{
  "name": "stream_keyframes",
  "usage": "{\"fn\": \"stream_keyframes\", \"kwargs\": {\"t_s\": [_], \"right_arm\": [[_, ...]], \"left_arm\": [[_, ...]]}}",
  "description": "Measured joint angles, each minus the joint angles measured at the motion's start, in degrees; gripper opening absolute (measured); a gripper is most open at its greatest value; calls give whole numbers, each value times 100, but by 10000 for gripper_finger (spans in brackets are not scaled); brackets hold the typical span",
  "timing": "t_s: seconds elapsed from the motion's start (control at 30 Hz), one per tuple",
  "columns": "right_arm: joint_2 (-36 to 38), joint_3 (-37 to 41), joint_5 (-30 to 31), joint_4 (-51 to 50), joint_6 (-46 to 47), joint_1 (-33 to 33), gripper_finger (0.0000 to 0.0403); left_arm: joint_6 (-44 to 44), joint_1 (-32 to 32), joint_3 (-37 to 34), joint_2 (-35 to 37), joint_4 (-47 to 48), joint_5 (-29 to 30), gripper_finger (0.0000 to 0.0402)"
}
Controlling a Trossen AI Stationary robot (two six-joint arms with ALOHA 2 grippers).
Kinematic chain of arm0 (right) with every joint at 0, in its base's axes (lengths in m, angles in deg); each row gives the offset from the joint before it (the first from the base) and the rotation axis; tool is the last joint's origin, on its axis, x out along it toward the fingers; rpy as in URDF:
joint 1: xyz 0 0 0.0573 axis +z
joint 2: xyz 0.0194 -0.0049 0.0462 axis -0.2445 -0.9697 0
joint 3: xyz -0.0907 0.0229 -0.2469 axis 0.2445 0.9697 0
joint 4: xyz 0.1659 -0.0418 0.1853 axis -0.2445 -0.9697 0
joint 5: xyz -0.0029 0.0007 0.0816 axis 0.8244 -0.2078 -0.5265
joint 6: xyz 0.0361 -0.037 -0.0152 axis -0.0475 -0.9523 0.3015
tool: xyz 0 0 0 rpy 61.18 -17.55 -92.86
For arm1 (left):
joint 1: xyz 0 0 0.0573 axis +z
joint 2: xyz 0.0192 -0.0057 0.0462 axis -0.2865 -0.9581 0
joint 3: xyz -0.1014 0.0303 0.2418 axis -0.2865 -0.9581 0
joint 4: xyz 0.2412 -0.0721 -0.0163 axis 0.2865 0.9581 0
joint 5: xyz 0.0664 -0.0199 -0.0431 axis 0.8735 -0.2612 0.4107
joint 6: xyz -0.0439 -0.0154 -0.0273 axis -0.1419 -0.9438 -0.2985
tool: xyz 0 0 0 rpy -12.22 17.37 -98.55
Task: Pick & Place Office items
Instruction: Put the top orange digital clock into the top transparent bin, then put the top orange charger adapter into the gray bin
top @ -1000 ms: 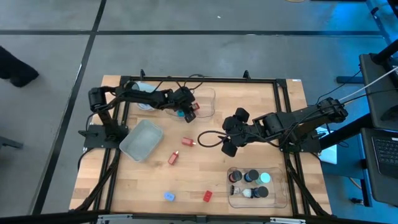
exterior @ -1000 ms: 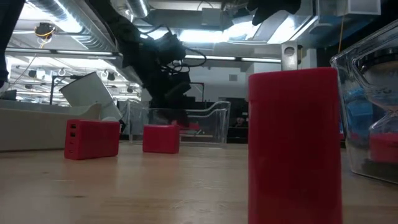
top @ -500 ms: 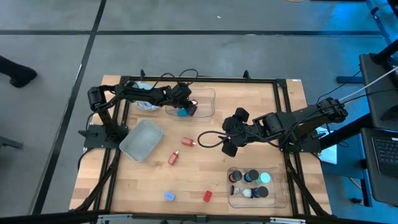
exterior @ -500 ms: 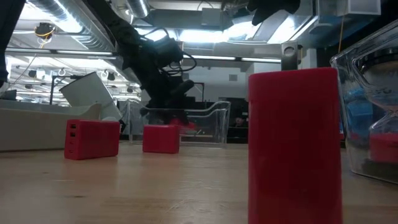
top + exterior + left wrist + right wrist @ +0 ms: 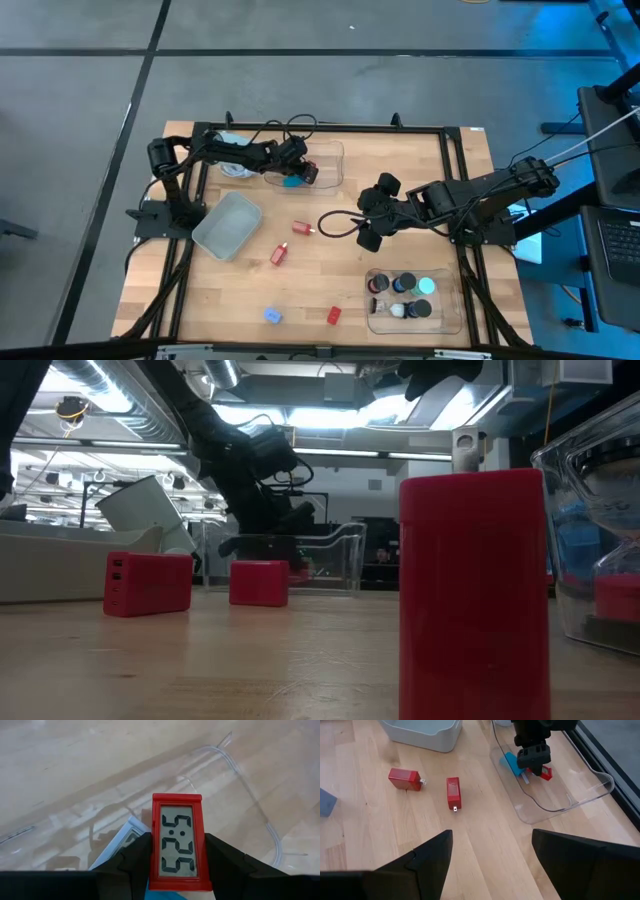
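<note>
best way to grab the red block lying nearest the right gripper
Judging by its pose, come straight down on the red block, fingers across its long flat sides at mid-length. It lies flat and alone on the wood, with a small metal tip at one end that is best avoided.

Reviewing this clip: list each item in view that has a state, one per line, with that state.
Left end effector: shut on the red digital clock, over the clear tray.
Red digital clock: held, display lit.
Clear tray: upright, blue piece inside.
Right end effector: open, empty, above mid-table.
Grey bin: upright, nothing visible inside.
Sand timer tray: holds several sand timers.
Red blocks: loose on the table.
</note>
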Motion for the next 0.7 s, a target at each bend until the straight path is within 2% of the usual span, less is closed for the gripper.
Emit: {"fn": "stream_keyframes", "kwargs": {"t_s": [0.13,0.37,0.53,0.7], "right_arm": [[0,0,-3,0,2,0,276],[0,0,-21,-9,2,0,276],[-2,0,-45,-43,16,0,276],[-2,-2,-172,-37,37,2,276]], "left_arm": [[181,0,0,0,-4,-82,167],[665,17,24,111,-3,-768,210],[1245,52,203,482,280,-1116,235],[2039,17,303,1093,742,-1345,240]]}}
